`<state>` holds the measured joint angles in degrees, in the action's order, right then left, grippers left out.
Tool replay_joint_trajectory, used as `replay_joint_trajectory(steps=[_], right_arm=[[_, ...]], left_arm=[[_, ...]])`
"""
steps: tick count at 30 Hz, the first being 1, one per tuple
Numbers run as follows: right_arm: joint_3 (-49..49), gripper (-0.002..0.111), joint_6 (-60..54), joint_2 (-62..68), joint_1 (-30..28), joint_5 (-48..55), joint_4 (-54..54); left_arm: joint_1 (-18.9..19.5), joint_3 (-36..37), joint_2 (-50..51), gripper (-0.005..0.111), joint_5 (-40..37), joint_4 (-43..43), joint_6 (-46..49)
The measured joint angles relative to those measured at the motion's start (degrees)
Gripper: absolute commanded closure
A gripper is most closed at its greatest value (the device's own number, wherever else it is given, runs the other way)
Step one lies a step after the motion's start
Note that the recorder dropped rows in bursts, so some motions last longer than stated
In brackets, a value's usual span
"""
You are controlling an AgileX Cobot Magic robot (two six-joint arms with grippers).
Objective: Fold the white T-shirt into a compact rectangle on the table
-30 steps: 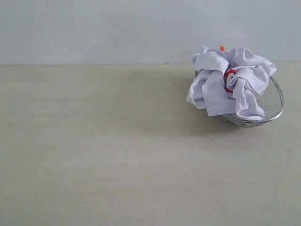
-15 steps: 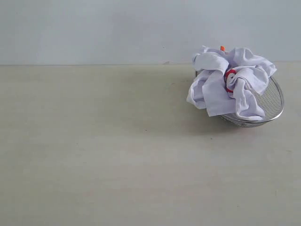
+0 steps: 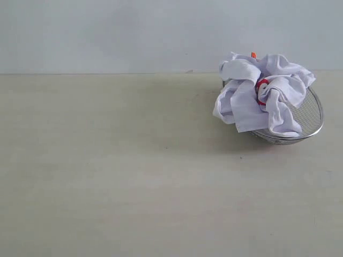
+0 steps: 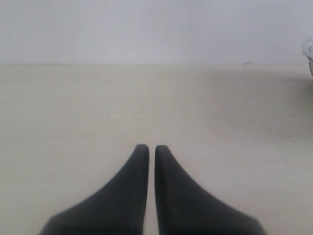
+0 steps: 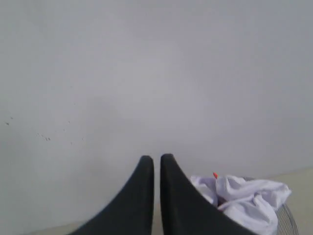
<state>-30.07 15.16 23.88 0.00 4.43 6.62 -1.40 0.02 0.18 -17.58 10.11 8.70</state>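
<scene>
White cotton, bunched up: the white T-shirt point(image 3: 262, 96) sits crumpled in a heap in and over a round wire-mesh basket point(image 3: 312, 115), not flat on the tabletop point(image 3: 107, 176). Basket stands near the tabletop's far edge, right of the middle in the ext. view. Part of the shirt spills over the basket rim on the side toward the tabletop's middle, and another fold hangs over the near rim; can't tell whether the low folds touch the tabletop. A small orange tag point(image 3: 253, 54) pokes up at the top of the heap. A bit of red lettering point(image 3: 261, 88) shows btwn folds (only a curl of it, not readable). Mesh is bare on the basket's right part. Behind the far edge, a plain pale wall point(image 3: 107, 32).

Neither arm shows in the ext. view.

Left wrist view: left fingers point(image 4: 143, 152), dark, tips together w/ just a thin slit btwn them, holding nothing, over bare tabletop point(image 4: 73, 112). A sliver of the shirt point(image 4: 308, 48) shows at the frame's margin, well apart from the tips.

Right wrist view: right fingers point(image 5: 146, 165) likewise pressed together, nothing in them, pointing mostly at the wall point(image 5: 146, 73). Shirt heap point(image 5: 244, 196) w/ its orange tag point(image 5: 215, 175) and a bit of basket mesh point(image 5: 288, 218) lies beyond the tips, not touched.
</scene>
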Motion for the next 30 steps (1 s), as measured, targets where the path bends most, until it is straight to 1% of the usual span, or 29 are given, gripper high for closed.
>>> replay_joint_trajectory(steps=[7, 12, 15, 16, 18, 19, 21, 23, 24, 25, 26, 29, 30], right_arm=[[-18.9, 0.107, -0.5, 27.9, 0.0, 12.3, -2.0], [-31.5, 0.107, -0.8, 44.0, 0.0, 22.7, -6.3], [-38.8, 0.106, -2.8, 52.4, -1.5, 27.7, -6.9], [-40.5, 0.104, -3.6, 54.3, -2.3, 28.6, -7.2], [-44.3, 0.092, -6.1, 58.4, -3.9, 30.3, -7.4], [-45.7, 0.083, -7.5, 59.9, -4.5, 30.7, -7.6], [-48.8, 0.058, -11.0, 63.5, -5.6, 31.2, -7.8], [-51.2, 0.039, -13.8, 66.6, -5.8, 31.2, -7.8], [-52.5, 0.038, -15.2, 68.4, -5.9, 31.2, -7.8], [-53.3, 0.042, -16.3, 70.3, -5.9, 31.2, -7.8], [-55.1, 0.044, -18.0, 74.2, -5.9, 30.9, -7.7], [-57.4, 0.044, -20.7, 80.7, -5.9, 29.1, -6.3], [-57.9, 0.044, -24.1, 83.5, -5.9, 27.1, -3.8]], left_arm=[[0.0, 0.0, 0.0, 0.102, 0.0, 0.0, 0.0], [0.0, 0.0, 0.0, 0.102, 0.0, 0.0, 0.0], [0.0, 0.0, 0.0, 0.102, 0.0, 0.0, 0.0], [0.0, 0.0, 0.0, 0.102, 0.0, 0.0, 0.0], [0.0, 0.0, 0.0, 0.102, 0.0, 0.0, 0.0], [0.0, 0.0, 0.0, 0.102, 0.0, 0.0, 0.0], [0.0, 0.0, 0.0, 0.102, 0.0, 0.0, 0.0], [0.0, 0.0, 0.0, 0.102, 0.0, 0.0, 0.0], [0.0, 0.0, 0.0, 0.102, 0.0, 0.0, 0.0], [0.0, 0.0, 0.0, 0.102, 0.0, 0.0, 0.0], [0.0, 0.0, 0.0, 0.102, 0.0, 0.0, 0.0], [0.0, 0.0, 0.0, 0.102, 0.0, 0.0, 0.0], [0.0, 0.0, 0.0, 0.102, 0.0, 0.0, 0.0]])
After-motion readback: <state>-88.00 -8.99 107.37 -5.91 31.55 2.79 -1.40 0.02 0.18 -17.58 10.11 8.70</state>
